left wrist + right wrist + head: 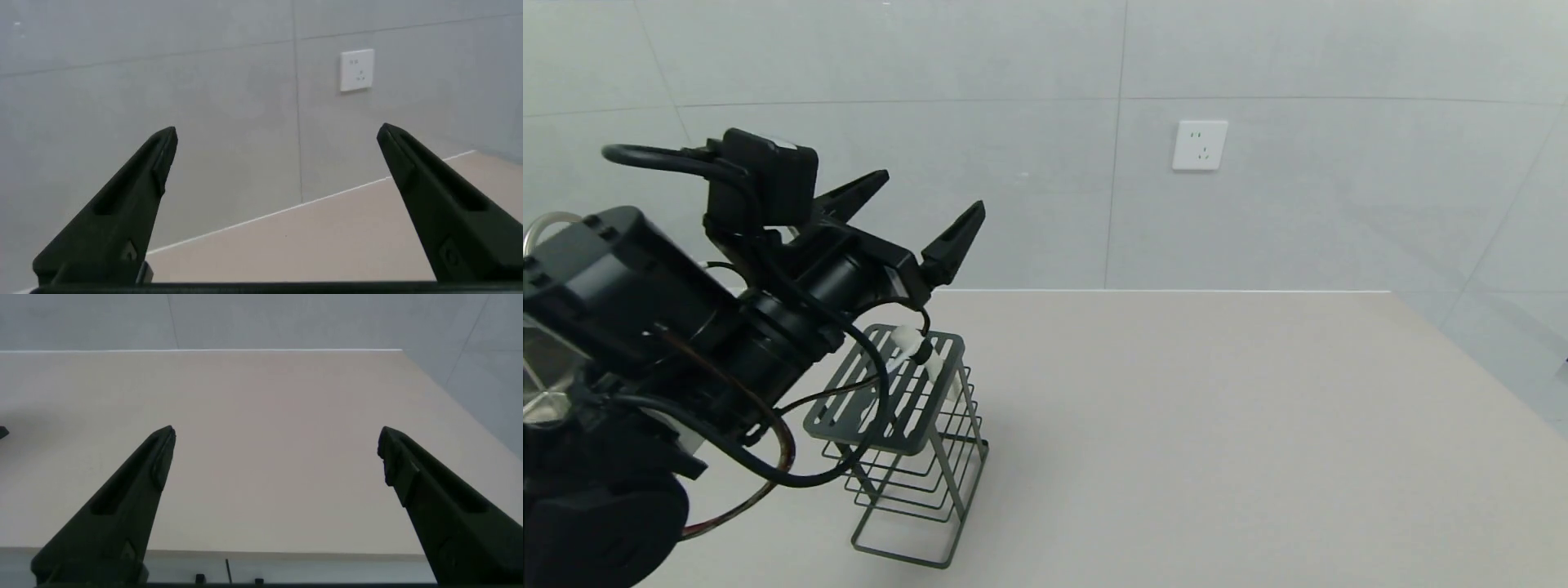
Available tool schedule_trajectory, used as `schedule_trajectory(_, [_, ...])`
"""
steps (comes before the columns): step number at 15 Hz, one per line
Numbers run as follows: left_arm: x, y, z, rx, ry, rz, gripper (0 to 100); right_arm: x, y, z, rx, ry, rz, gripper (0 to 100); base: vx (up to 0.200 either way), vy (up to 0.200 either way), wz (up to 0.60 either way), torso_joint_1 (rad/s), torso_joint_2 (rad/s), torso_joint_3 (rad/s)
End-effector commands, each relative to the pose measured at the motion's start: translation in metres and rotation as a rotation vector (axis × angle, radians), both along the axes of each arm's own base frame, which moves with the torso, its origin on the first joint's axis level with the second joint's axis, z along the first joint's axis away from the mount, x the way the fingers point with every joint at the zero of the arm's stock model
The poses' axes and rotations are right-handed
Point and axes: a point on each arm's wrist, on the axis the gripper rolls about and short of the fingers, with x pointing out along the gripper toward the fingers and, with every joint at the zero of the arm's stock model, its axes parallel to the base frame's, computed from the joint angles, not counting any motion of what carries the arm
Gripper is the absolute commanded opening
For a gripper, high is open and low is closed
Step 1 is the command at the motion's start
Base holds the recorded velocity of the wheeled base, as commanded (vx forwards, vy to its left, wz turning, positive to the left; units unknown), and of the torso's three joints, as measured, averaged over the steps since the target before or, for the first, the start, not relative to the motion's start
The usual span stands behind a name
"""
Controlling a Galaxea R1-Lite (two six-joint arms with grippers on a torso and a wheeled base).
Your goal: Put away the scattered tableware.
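furthest to the robot's left, behind the wrist of the left arm, stands a curved chrome tap, mostly hidden by the arm's black housing. the left end effector (931, 192) is raised off the worktop (1217, 425) and tilted upward. its two matte black fingers (956, 241) are long tapered wedges set wide apart with nothing between them. the left wrist view shows the same left end effector (278, 131), its tips spread against the wall. glossy black cables (768, 469) loop down from the wrist and hang across the front of the rack.

directly below the fingers and slightly nearer the robot stands a dark grey metal rack (931, 482). it is a tall box of thin wire bars topped by a flat plate cut with long parallel slots. one small white piece with a black band pokes up through the slots just under the fingers; whether it is a tableware handle cannot be told, since a cable crosses it.

the worktop is smooth, matte and pale beige, running from beneath the end effector to a straight back edge. beyond the fingertips rises a wall (1013, 82) of large pale grey tiles with thin seams. a square white wall socket (1200, 144) sits on it to the right of the fingertips, well apart.

the right end effector (278, 429) is held short of the worktop's near edge, its black wedge fingers likewise spread wide and holding nothing.
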Motion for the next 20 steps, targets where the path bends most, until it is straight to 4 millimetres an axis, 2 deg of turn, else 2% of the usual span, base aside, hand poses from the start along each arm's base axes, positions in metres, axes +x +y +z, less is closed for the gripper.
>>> schedule_trajectory(1, [-0.017,0.043,0.029,0.01,-0.047,0.019,100,0.0,0.0,0.0,0.0,0.001,0.0,100,0.0,0.0,0.0,0.0,0.0,0.0])
schedule_trajectory(4, [-0.028,0.082,0.041,-0.035,-0.013,-0.025,100,0.0,0.0,0.0,0.0,0.001,0.0,100,0.0,0.0,0.0,0.0,0.0,0.0])
schedule_trajectory(5, [-0.032,0.088,0.038,-0.065,0.019,-0.049,100,0.0,0.0,0.0,0.0,0.001,0.0,100,0.0,0.0,0.0,0.0,0.0,0.0])
schedule_trajectory(7, [-0.056,0.111,0.016,-0.149,0.128,-0.105,100,0.0,0.0,0.0,0.0,0.001,0.0,100,0.0,0.0,0.0,0.0,0.0,0.0])
schedule_trajectory(9, [-0.087,0.117,-0.002,-0.153,0.117,-0.118,100,0.0,0.0,0.0,0.0,0.001,0.0,100,0.0,0.0,0.0,0.0,0.0,0.0])
schedule_trajectory(11, [-0.107,0.119,0.003,-0.156,0.026,-0.122,100,0.0,0.0,0.0,0.0,0.001,0.0,100,0.0,0.0,0.0,0.0,0.0,0.0])
schedule_trajectory(12, [-0.127,0.121,0.01,-0.159,-0.056,-0.124,100,0.0,0.0,0.0,0.0,0.001,0.0,100,0.0,0.0,0.0,0.0,0.0,0.0])
schedule_trajectory(13, [-0.131,0.121,0.011,-0.162,-0.067,-0.124,100,0.0,0.0,0.0,0.0,0.001,0.0,100,0.0,0.0,0.0,0.0,0.0,0.0])
schedule_trajectory(14, [-0.149,0.123,0.002,-0.163,-0.081,-0.109,100,0.0,0.0,0.0,0.0,0.001,0.0,100,0.0,0.0,0.0,0.0,0.0,0.0])
schedule_trajectory(17, [-0.177,0.127,-0.019,-0.162,-0.101,-0.074,100,0.0,0.0,0.0,0.0,0.001,0.0,100,0.0,0.0,0.0,0.0,0.0,0.0])
schedule_trajectory(20, [-0.202,0.131,-0.031,-0.152,-0.167,0.005,100,0.0,0.0,0.0,0.0,0.001,0.0,100,0.0,0.0,0.0,0.0,0.0,0.0])
